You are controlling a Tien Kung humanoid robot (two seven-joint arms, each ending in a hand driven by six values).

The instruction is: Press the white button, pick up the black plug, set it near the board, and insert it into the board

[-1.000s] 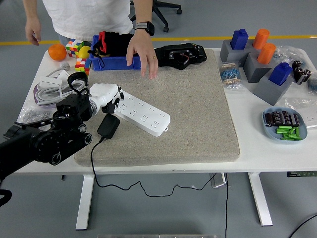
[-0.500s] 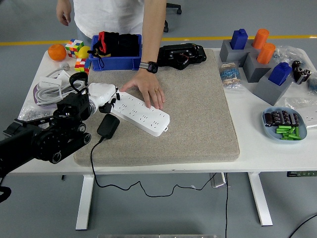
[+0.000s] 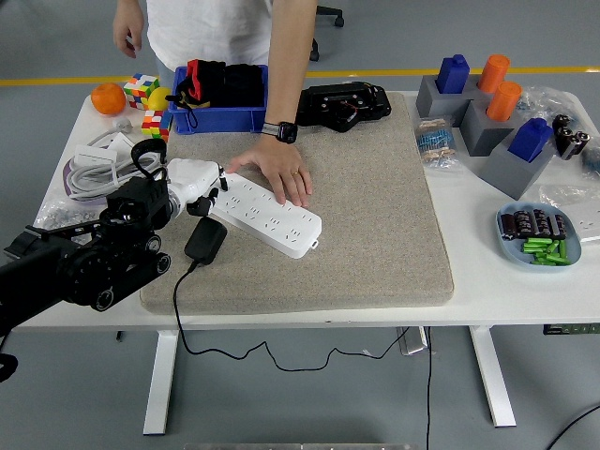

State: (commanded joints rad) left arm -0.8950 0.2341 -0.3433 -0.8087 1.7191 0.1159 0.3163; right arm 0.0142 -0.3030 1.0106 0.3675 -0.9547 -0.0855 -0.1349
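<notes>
A white power strip [image 3: 267, 216] lies slantwise on the grey mat [image 3: 375, 216]. A person's hand [image 3: 278, 172] rests flat on its upper part. The black plug [image 3: 205, 240] lies on the mat just below the strip's left end, its cable running off the table's near edge. My left hand [image 3: 198, 184], white at the end of a black arm, sits at the strip's left end with its fingers [image 3: 211, 192] curled down onto it, holding nothing. The white button cannot be made out under the hand. My right arm is out of the picture.
A blue bin [image 3: 217, 98] with black and red items and a black device [image 3: 342, 103] stand at the mat's far edge. Coiled white cable [image 3: 94, 169], an orange [image 3: 108, 97] and puzzle cubes [image 3: 142, 90] lie at far left. Grey blocks [image 3: 487, 122] and a parts dish [image 3: 539, 236] occupy the right.
The person's hand came down from the blue bin onto the power strip and now rests there. My left hand stays at the strip's left end, barely shifted.
</notes>
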